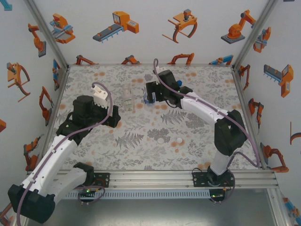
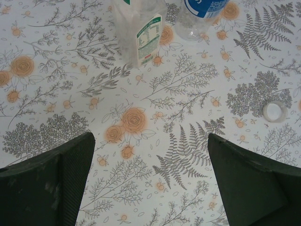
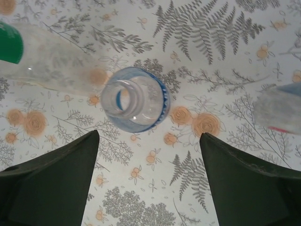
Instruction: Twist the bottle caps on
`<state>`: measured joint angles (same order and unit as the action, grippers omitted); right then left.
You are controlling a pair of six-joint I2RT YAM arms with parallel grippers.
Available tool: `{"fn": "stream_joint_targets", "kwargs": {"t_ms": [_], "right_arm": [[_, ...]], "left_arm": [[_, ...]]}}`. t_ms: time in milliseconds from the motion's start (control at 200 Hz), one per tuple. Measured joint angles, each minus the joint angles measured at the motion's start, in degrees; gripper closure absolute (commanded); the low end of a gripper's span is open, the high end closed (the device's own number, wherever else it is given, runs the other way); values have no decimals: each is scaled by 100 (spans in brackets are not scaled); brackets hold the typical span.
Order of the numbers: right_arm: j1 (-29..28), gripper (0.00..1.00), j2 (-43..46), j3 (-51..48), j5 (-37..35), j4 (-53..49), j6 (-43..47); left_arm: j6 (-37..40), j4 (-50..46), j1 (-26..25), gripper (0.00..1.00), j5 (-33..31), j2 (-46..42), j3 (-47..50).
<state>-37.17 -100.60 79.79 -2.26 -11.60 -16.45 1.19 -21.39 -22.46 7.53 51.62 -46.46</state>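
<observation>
The water bottle [image 3: 134, 99] stands upright on the surface [image 2: 56, 108], its neck bare and open. It sits just ahead of the right end effector [image 3: 149, 139], whose fingers are released wide and grasp nothing. The bottle is clear, light-looking plastic with a blue label band. A careless nudge from either finger would probably tip it into the tall bottle [image 3: 47, 66] just beside it. The left end effector [image 2: 150, 141] is also released and empty. One white cap [image 1: 161, 140] and a second cap [image 1: 179, 140] lie flat nearer the arms, well apart from the bottles. Small and low, they could skid out of a pinch or go on cross-threaded.
</observation>
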Motion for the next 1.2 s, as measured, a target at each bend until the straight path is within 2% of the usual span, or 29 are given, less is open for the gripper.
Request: {"fn": "stream_joint_targets", "kwargs": {"t_ms": [165, 376, 481, 746, 1036, 1197], "right_arm": [[-168, 16, -136, -20, -144, 579, 85], [-208, 18, -723, -22, -356, 1200, 109], [-208, 22, -1014, -52, -468, 1427, 109], [-208, 42, -1261, -205, -632, 1812, 83], [-214, 50, -1156, -365, -621, 1980, 57], [-214, 52, -671, -719, -516, 1762, 109]], "left_arm": [[2, -2, 0, 3, 0, 0, 0], [4, 4, 0, 3, 0, -15, 9], [4, 13, 0, 3, 0, -17, 9], [7, 15, 0, 3, 24, -17, 9], [50, 22, 0, 3, 197, -17, 9], [52, 63, 0, 3, 393, -17, 9]]}}
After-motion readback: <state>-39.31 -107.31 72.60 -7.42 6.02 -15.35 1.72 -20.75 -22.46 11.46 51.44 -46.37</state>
